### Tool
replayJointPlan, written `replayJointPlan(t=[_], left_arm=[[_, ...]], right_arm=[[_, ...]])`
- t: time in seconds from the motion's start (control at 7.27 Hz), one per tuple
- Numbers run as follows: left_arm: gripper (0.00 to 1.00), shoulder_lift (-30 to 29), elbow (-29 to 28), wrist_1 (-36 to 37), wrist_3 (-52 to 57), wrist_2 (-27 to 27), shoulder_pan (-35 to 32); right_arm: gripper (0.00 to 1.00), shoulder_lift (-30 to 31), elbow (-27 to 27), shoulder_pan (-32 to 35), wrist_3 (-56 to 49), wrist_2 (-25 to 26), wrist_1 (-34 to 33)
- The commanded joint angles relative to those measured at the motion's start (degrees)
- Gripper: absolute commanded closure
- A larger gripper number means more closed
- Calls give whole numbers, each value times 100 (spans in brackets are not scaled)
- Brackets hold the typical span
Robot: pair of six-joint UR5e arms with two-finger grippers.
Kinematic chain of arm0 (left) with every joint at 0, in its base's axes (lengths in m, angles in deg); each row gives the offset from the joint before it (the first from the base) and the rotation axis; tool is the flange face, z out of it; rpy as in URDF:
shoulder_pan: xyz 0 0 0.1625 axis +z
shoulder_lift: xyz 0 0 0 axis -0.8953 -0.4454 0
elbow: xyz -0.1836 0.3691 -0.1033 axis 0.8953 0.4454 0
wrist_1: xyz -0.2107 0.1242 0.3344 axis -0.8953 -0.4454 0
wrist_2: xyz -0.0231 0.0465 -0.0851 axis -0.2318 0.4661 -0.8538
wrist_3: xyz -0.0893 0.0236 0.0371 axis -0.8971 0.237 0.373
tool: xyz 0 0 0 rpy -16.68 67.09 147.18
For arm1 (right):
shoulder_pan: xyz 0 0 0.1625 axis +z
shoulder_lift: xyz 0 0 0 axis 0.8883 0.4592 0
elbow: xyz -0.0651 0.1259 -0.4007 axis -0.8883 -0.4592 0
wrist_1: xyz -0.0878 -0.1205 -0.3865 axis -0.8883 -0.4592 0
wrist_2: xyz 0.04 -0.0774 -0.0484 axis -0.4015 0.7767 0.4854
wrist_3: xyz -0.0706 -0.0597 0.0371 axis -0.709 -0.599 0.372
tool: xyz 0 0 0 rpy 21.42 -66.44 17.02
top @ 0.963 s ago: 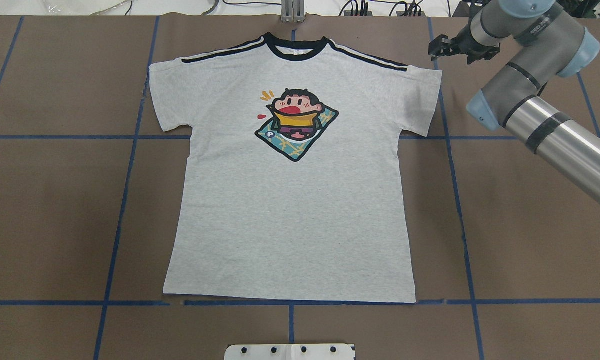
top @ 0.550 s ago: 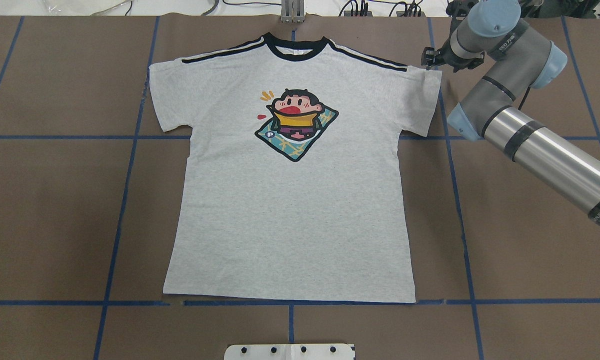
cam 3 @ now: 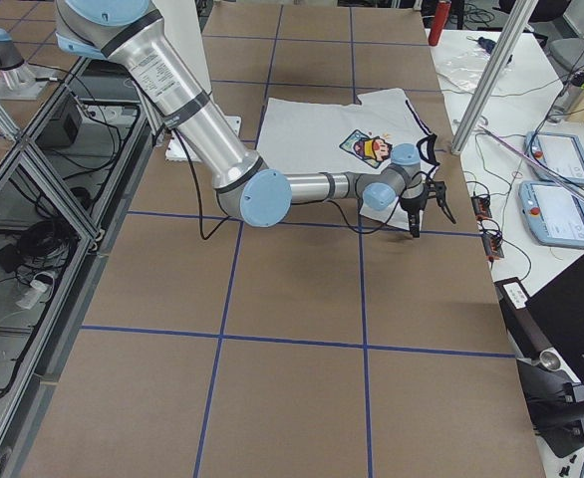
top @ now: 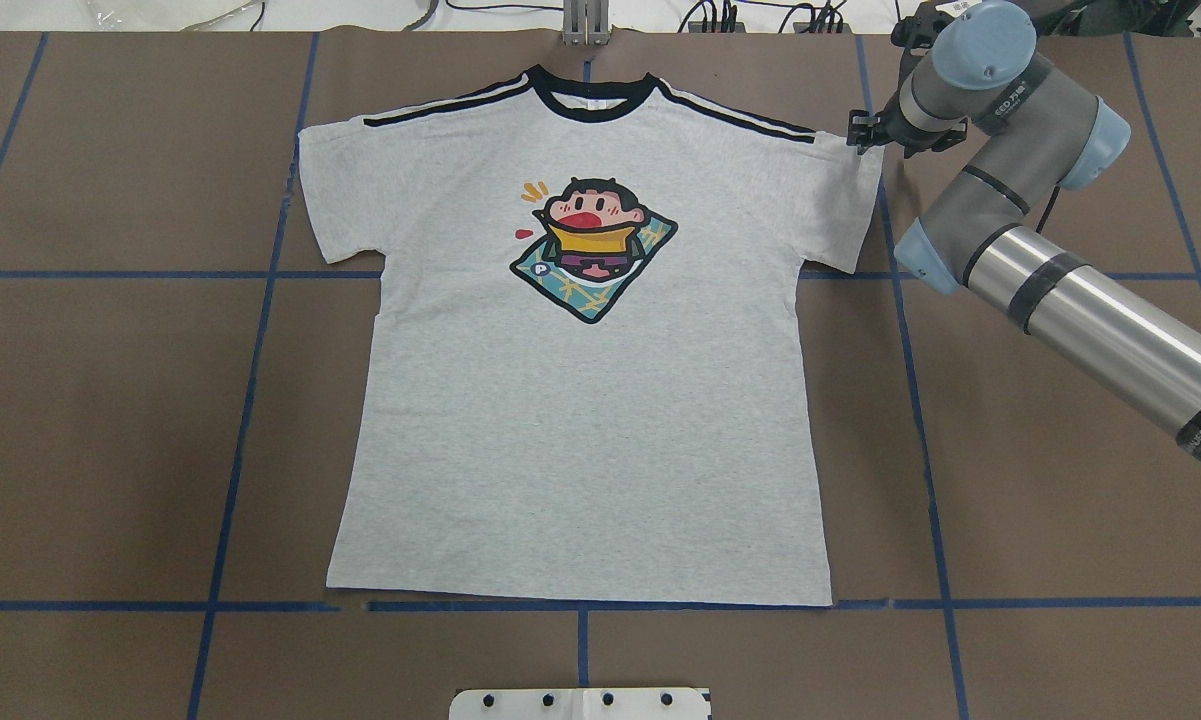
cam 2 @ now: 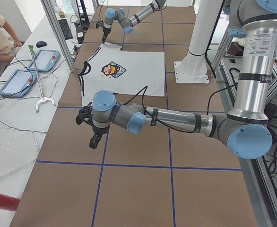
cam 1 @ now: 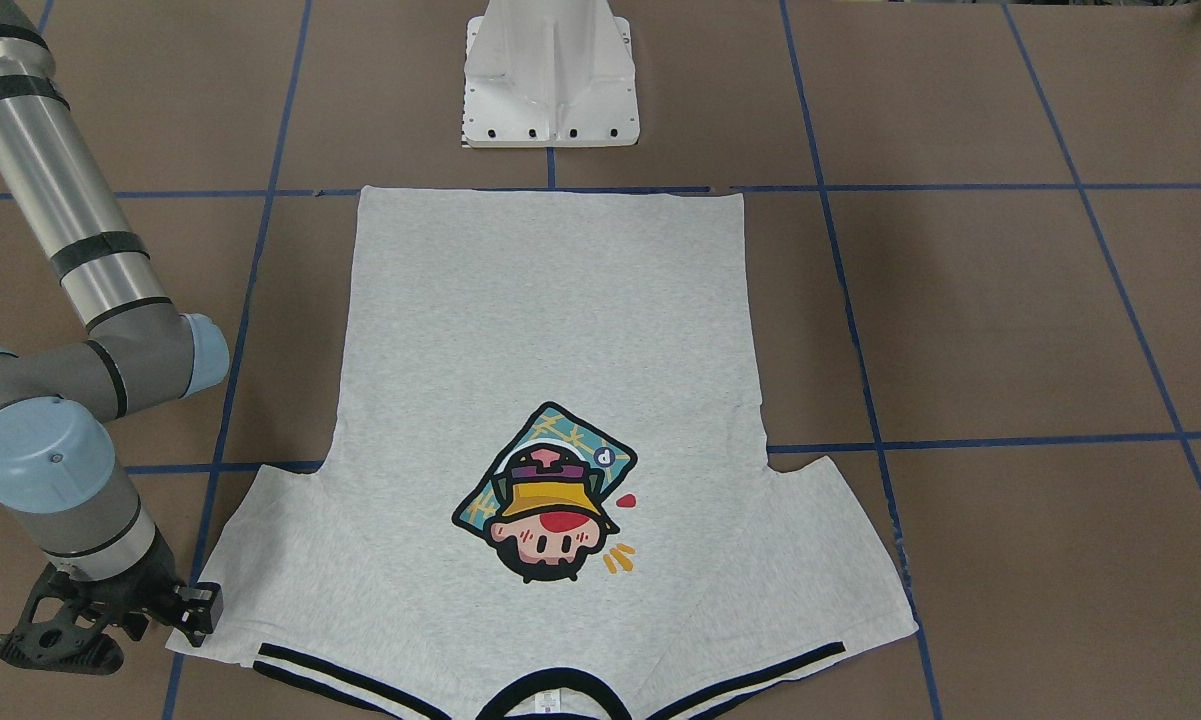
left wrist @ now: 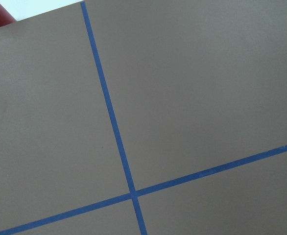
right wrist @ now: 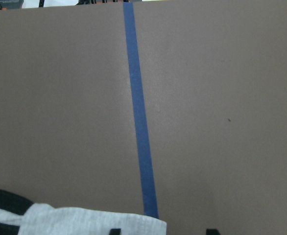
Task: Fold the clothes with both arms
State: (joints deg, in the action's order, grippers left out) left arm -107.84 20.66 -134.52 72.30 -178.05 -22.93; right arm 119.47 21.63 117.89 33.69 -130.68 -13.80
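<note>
One second on, the right gripper (top: 860,133) had shifted to the sleeve corner of the T-shirt (top: 580,420) lying flat on the tabletop (top: 110,400), jaws spread, clamping nothing. Whether the left gripper (cam 2: 95,140) was spread or clenched could not be told.

The right gripper (top: 859,133) has moved down toward the table. A second ago it hung over bare surface (top: 1010,450), apart from the shirt (top: 580,420). Now its fingers (cam 1: 203,603) are at the far corner of the sleeve (top: 840,200) on the robot's right. The right arm (top: 1090,320) has swung in with it. The wrist has turned so that a blue cap (top: 982,42) faces up, and the forearm lies nearer the shirt.
</note>
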Motion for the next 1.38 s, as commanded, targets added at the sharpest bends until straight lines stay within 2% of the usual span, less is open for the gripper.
replayJointPlan(t=[0.0, 0.14, 0.28, 0.83, 0.96, 1.1, 1.24], left_arm=[[0, 53, 91, -27, 0, 1, -9], [0, 140, 126, -27, 0, 1, -9], [0, 167, 187, -35, 0, 1, -9], [0, 281, 171, -114, 9, 10, -9], [0, 298, 170, -158, 9, 1, -18], [0, 290, 188, -158, 0, 1, -9], [0, 290, 232, -158, 0, 1, -9]], right_arm=[[51, -17, -19, -12, -1, 11, 0], [68, -34, -28, -12, -1, 20, 0], [100, -69, -106, -12, -1, 12, 0], [100, -236, -90, 6, 33, -15, -9], [100, -219, 180, 23, 51, -41, -18], [100, 7, 809, -37, 60, -41, -79], [100, 97, 1433, -221, 147, -41, -410]])
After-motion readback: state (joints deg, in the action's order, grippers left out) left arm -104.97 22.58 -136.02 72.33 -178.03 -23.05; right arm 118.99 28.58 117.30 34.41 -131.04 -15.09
